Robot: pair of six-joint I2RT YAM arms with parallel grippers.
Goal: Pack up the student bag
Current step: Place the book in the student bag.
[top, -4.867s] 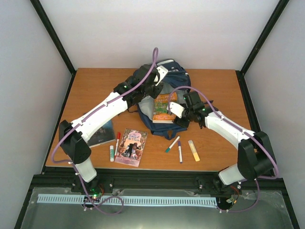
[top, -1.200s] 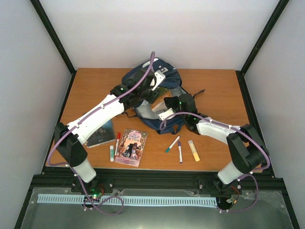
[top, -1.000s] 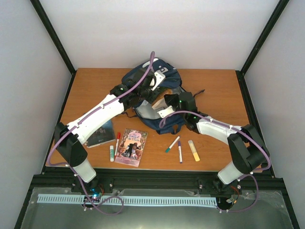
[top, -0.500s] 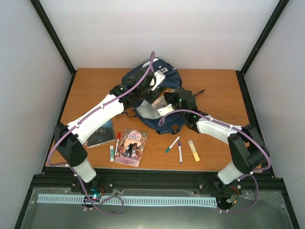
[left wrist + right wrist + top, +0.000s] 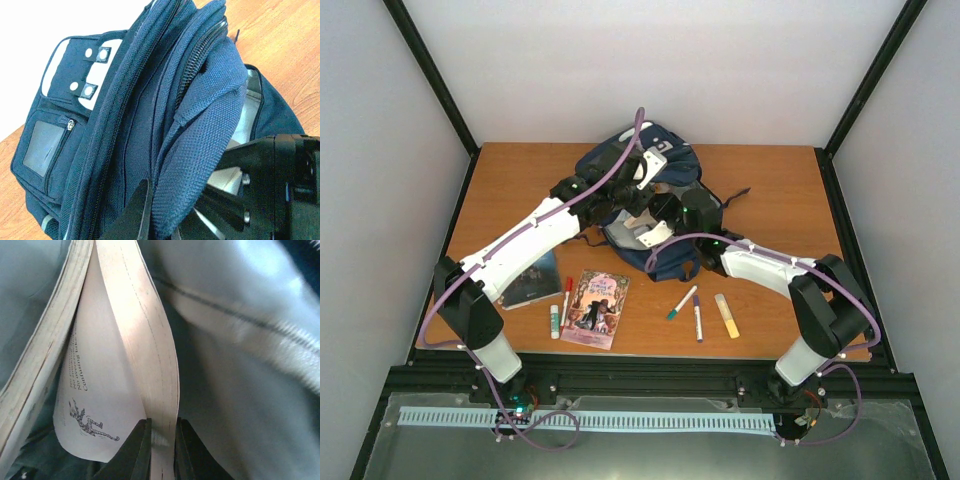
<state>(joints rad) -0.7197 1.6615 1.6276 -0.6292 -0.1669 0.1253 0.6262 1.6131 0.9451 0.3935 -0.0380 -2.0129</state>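
Reaching over the bench (image 5: 510, 180), the left claw (image 5: 167, 222) pinches the flap of the student bag (image 5: 125, 125), which lies at far centre. Inside it, the right claw (image 5: 160, 442) clamps a book (image 5: 142, 340) by its pages.

White arms (image 5: 535, 235), black joints (image 5: 480, 305), purple cables (image 5: 641, 125) (green lights (image 5: 518, 407), apparently)

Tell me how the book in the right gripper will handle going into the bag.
Probably floppy: the book has soft pages that curve and fan apart above the right gripper. Pinched by only some pages, it may splay wider and snag the lining of the bag.
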